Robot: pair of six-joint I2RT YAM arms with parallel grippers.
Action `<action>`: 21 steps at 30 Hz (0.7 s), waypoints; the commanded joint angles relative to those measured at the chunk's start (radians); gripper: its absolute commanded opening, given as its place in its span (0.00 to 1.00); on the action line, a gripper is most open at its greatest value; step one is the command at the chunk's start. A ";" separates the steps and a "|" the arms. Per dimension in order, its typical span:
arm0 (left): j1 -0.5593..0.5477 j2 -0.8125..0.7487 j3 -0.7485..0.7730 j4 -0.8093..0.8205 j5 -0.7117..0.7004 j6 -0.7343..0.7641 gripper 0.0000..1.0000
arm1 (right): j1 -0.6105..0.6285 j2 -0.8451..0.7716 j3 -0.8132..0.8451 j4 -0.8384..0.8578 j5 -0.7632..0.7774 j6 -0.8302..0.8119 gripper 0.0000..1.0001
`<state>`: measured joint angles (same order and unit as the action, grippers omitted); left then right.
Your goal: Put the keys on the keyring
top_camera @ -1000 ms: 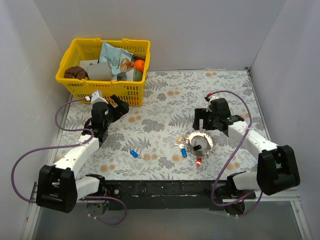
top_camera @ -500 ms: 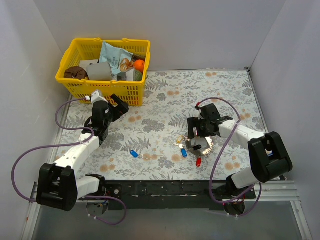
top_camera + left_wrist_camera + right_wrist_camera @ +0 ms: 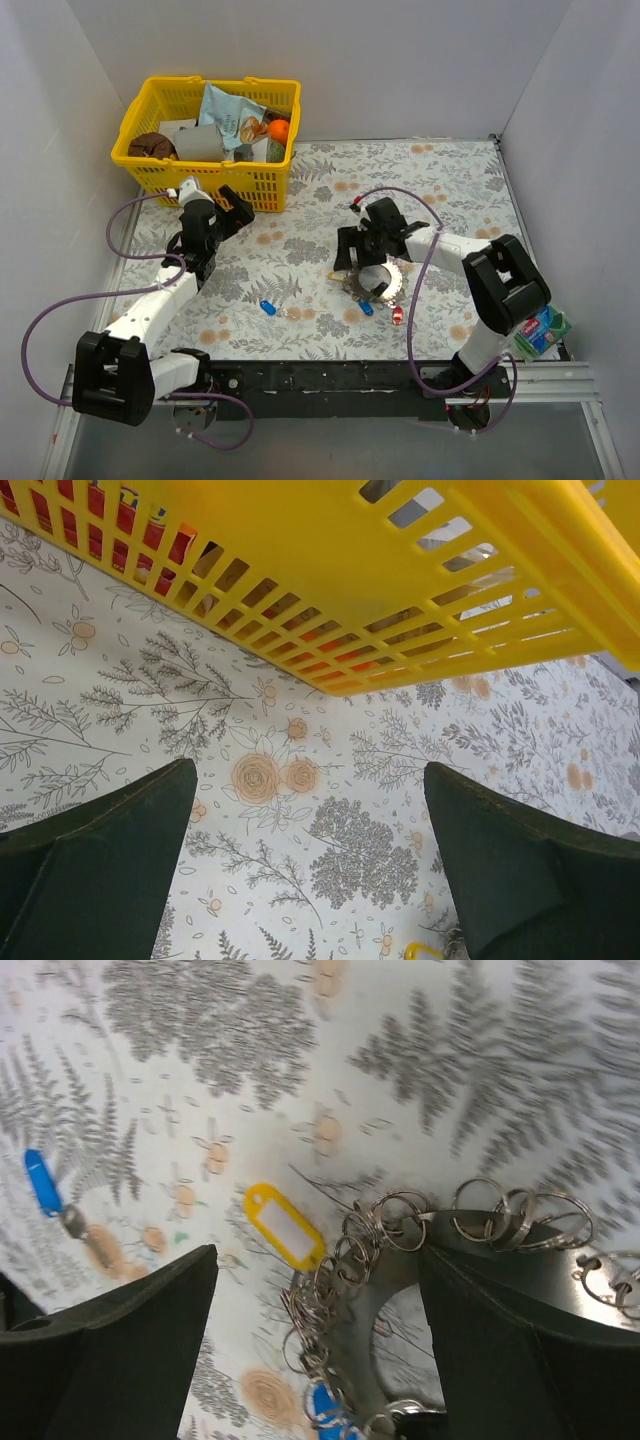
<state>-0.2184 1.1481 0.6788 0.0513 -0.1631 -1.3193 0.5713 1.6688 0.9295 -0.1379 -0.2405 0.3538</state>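
Silver and scalloped, the keyring (image 3: 372, 284) lay on the floral table (image 3: 450, 190), with a blue key (image 3: 367, 307) and a red key (image 3: 398, 317) just beside it. My right gripper (image 3: 315, 1350) hung over its left rim, jaws wide, holding nothing. My left gripper (image 3: 310, 865) gaped empty near the yellow basket (image 3: 400, 570).

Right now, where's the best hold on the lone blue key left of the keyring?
Take the blue key by its plastic cap, straight down, left tool across the cap's narrow sides. It lies flat on the table, apart from the keyring, and the cap looks thicker than the blade, so probably the surest hold.
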 commanded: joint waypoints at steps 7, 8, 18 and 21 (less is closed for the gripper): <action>-0.001 -0.028 0.053 -0.045 -0.038 0.035 0.98 | 0.053 0.151 0.132 -0.012 -0.220 0.036 0.84; -0.001 -0.030 0.053 -0.045 -0.036 0.035 0.98 | 0.055 0.114 0.137 -0.026 -0.194 0.025 0.85; -0.006 0.044 0.080 -0.022 0.312 0.091 0.98 | 0.053 -0.141 0.054 -0.011 -0.128 0.013 0.84; -0.038 0.085 0.088 -0.013 0.356 0.089 0.98 | 0.047 -0.194 0.014 -0.023 -0.089 -0.010 0.85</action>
<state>-0.2253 1.1969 0.7315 0.0303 0.0597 -1.2419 0.6224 1.5356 0.9970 -0.1543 -0.3824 0.3786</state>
